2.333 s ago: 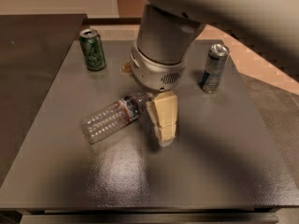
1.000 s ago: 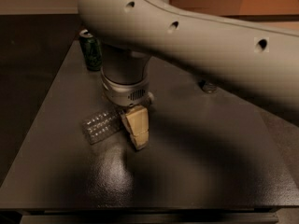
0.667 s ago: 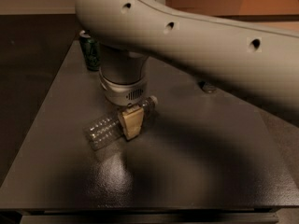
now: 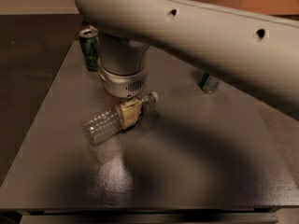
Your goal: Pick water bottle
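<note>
The tool [image 4: 131, 115] sits right over the water bottle [image 4: 102, 124] and looks closed around its middle. The bottle lies flat on the bench [image 4: 196, 171], with its cap pointing back and right.

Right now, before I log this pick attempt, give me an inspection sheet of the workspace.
Surface: dark grey table with a glossy top.
Job's things: water bottle lying on its side near the table's left half, white cap toward the back right.
Clutter: green can upright at the back left; slim can at the back right, mostly hidden by the arm.
Grippers: gripper down at the water bottle's middle, straight below the wrist.
Cables: nothing seen.
Surroundings: dark floor left of the table.
</note>
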Robot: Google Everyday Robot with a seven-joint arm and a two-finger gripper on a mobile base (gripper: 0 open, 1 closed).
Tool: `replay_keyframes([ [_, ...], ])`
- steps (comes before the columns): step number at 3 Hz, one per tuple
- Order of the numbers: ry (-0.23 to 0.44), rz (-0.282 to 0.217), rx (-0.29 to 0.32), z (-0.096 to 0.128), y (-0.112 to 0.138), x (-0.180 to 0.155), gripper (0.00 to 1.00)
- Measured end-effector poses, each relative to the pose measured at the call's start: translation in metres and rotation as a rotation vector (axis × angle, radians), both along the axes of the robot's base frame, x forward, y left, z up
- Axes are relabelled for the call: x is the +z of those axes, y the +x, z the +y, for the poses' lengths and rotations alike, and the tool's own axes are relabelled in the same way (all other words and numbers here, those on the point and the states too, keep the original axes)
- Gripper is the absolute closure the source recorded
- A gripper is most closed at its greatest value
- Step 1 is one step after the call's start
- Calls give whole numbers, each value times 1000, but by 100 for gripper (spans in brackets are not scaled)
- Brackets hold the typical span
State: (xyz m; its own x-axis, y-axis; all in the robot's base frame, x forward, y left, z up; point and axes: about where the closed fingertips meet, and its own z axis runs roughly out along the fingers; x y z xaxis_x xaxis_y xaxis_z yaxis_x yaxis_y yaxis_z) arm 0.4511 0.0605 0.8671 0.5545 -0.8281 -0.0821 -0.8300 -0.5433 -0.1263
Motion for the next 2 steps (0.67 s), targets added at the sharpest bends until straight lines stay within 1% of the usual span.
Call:
replay_keyframes([
  [1, 14, -21, 4, 1, 5, 26, 100],
  [2, 40, -46, 13, 4, 10, 61, 100],
])
